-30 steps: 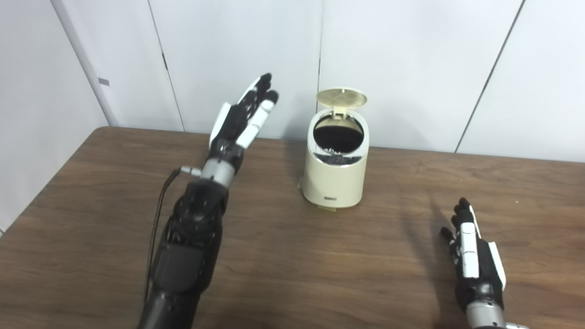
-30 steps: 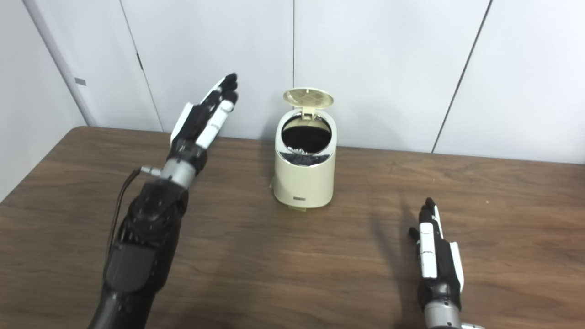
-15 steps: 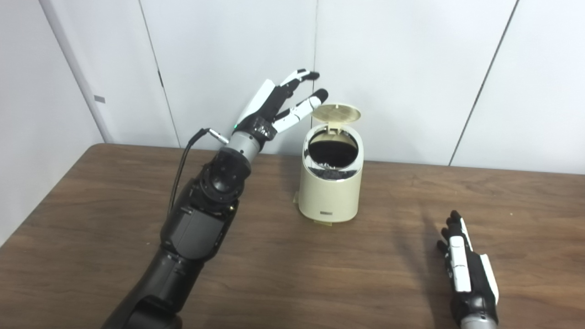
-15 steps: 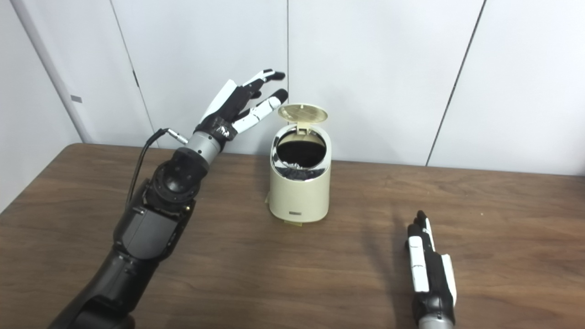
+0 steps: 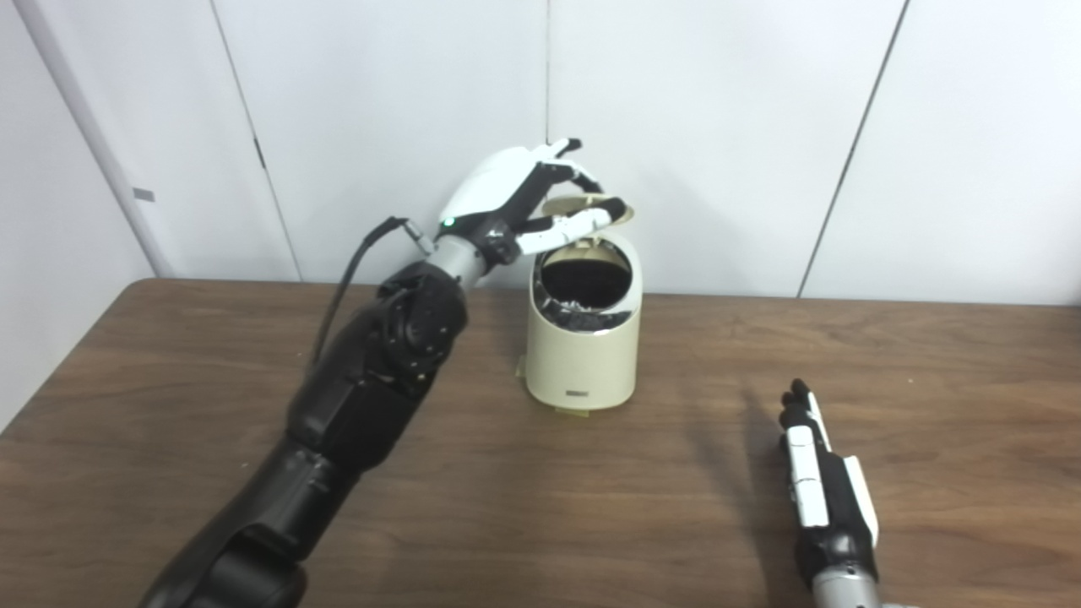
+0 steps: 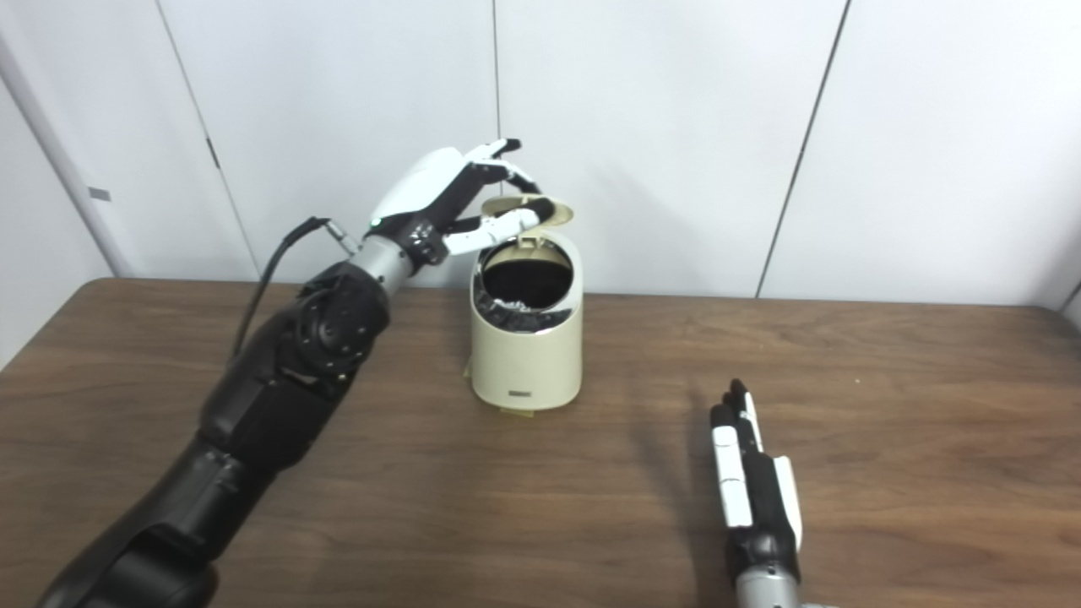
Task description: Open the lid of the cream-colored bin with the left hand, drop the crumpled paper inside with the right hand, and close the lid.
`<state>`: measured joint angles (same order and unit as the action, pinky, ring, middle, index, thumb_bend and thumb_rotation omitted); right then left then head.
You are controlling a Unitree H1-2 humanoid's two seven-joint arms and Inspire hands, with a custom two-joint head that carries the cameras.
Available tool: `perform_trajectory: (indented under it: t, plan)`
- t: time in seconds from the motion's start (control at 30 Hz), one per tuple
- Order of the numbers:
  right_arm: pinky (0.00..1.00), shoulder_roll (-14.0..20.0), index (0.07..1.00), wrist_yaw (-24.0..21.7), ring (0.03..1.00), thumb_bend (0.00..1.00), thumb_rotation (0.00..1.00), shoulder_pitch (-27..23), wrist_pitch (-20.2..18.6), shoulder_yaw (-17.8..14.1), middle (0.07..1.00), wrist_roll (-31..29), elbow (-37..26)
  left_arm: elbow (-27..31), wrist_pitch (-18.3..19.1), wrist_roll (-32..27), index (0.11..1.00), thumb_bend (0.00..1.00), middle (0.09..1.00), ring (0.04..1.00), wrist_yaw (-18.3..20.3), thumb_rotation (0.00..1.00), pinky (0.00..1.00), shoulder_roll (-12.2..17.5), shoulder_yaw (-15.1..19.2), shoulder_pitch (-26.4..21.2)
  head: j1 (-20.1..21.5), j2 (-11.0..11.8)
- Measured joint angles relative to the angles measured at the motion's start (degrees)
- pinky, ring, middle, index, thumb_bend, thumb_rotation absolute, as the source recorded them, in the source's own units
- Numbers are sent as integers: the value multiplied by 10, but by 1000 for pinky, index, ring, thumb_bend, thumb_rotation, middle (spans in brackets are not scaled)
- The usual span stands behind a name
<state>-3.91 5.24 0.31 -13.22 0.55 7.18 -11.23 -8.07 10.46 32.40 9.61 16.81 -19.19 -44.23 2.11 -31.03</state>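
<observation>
The cream-colored bin (image 5: 581, 355) stands on the brown table near the back wall, its mouth open and dark inside. Its round lid (image 5: 583, 205) is hinged at the back and tilted partly forward. My left hand (image 5: 515, 190) hovers palm down at the lid, fingers curled over its top and thumb lying across its front edge; it grips nothing. My right hand (image 5: 823, 498) hovers on edge above the table to the bin's front right, open and holding nothing. No crumpled paper shows outside the bin; I cannot make it out inside.
White wall panels (image 5: 718, 127) rise close behind the bin. The table (image 5: 524, 507) is bare wood between my arms. A black cable (image 5: 346, 270) loops off my left wrist.
My left hand has swung right from beside the bin to over the lid, turning palm down. The lid has tipped forward from upright. The camera has shifted too; the right hand stays as before.
</observation>
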Motion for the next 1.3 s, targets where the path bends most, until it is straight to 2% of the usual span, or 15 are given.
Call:
perform_trajectory:
  t: [0.17, 0.37, 0.47, 0.73, 0.97, 1.3]
  plan:
    - [961, 0, 1000, 6, 972, 536, 1000, 0, -1, 5, 982, 13, 0, 2, -6, 5, 639, 658, 941, 980, 8, 911, 911, 5, 0, 0, 9, -3]
    - [933, 2, 1000, 15, 950, 540, 1000, -1, -3, 10, 975, 35, 0, 30, -10, 48, 617, 621, 897, 938, 26, 940, 868, 17, -15, 2, 13, -10]
    - [929, 2, 1000, 16, 952, 539, 1000, -2, -7, 11, 975, 38, 0, 44, -9, 64, 604, 624, 899, 950, 34, 933, 883, 20, -14, 3, 13, -10]
    - [955, 2, 1000, 17, 944, 538, 1000, -2, -17, 13, 971, 48, 0, 62, -8, 69, 647, 622, 886, 950, 61, 945, 869, 20, -12, 17, 16, -25]
    - [947, 1, 1000, 17, 933, 533, 1000, -4, -23, 18, 961, 62, -1, 62, -15, 70, 644, 639, 885, 943, 64, 953, 854, 21, -13, 26, 18, -31]
    - [969, -2, 1000, 16, 949, 533, 1000, -5, -26, 19, 967, 62, -7, 45, -52, 95, 662, 620, 885, 947, 65, 947, 848, 27, -23, 40, 22, -39]
